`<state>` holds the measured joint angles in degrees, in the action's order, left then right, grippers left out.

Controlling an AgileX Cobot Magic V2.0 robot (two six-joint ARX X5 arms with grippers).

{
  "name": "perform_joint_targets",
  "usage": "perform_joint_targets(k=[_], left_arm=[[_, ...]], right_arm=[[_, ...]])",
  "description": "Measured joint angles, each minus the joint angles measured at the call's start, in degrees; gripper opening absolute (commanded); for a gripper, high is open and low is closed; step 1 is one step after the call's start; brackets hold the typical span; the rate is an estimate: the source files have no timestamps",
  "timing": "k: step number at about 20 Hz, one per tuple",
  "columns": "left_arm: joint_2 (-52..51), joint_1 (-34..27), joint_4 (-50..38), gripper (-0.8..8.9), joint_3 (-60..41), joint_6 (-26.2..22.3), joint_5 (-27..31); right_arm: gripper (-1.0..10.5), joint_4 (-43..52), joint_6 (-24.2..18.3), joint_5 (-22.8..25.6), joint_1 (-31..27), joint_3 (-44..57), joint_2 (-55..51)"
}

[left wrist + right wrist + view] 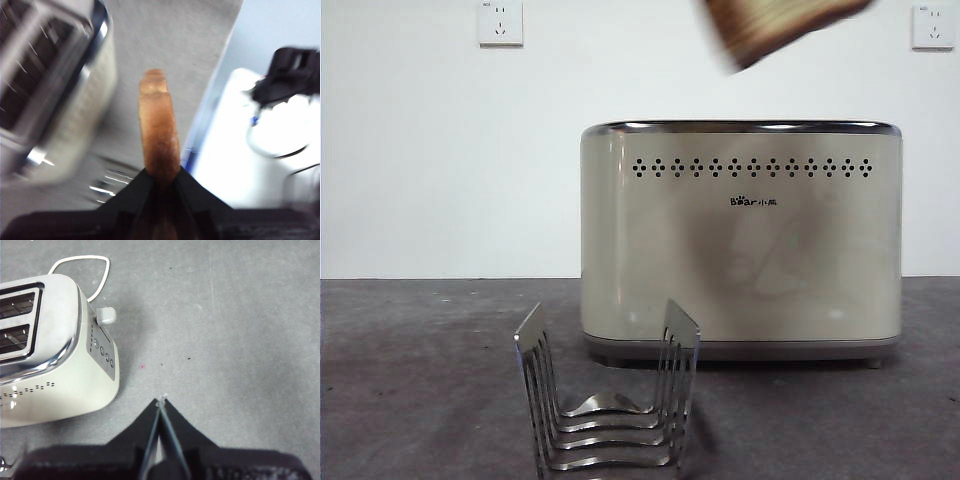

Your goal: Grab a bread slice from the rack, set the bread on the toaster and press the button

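In the front view the slice of bread (775,25) is high in the air above the toaster (740,245), blurred and tilted, partly cut by the top edge of the picture; no gripper shows here. The rack (608,405) stands empty on the grey table (410,380), in front of the toaster and near its left end. In the left wrist view the left gripper (161,181) has its two black jaws pressed on the slice of bread (159,125), which stands edge-on between them; the toaster (55,95) with its slots is blurred at one side and a part of the rack (107,185) shines near the jaws. In the right wrist view the right gripper (161,402) hangs over bare table (230,320), jaws closed together with nothing between them, beside the toaster (60,365) at the end with its lever (106,315) and buttons (102,351); a white cable (85,262) lies behind it.
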<state>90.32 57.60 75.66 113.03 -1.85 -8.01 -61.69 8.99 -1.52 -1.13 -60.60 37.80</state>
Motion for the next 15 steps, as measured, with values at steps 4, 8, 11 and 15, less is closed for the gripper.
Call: perform_joint_targets(k=[4, 8, 11, 15], left_arm=[[-0.02, 0.0, -0.11, -0.07, 2.91, -24.83, 6.43], [-0.04, -0.59, -4.02, -0.1, 3.23, -40.7, 14.03], [-0.02, -2.29, -8.68, -0.1, 3.23, -45.92, 14.12], [0.07, -3.78, -12.48, -0.1, 3.23, -47.21, 14.34]], right_arm=[[0.0, -0.02, 0.0, 0.02, 0.0, 0.0, 1.4], [0.0, -0.02, -0.02, 0.0, 0.0, 0.0, 1.77], [0.0, -0.02, 0.0, 0.0, 0.0, 0.0, 1.77], [0.0, 0.0, -0.02, 0.0, 0.0, 0.0, 1.79]])
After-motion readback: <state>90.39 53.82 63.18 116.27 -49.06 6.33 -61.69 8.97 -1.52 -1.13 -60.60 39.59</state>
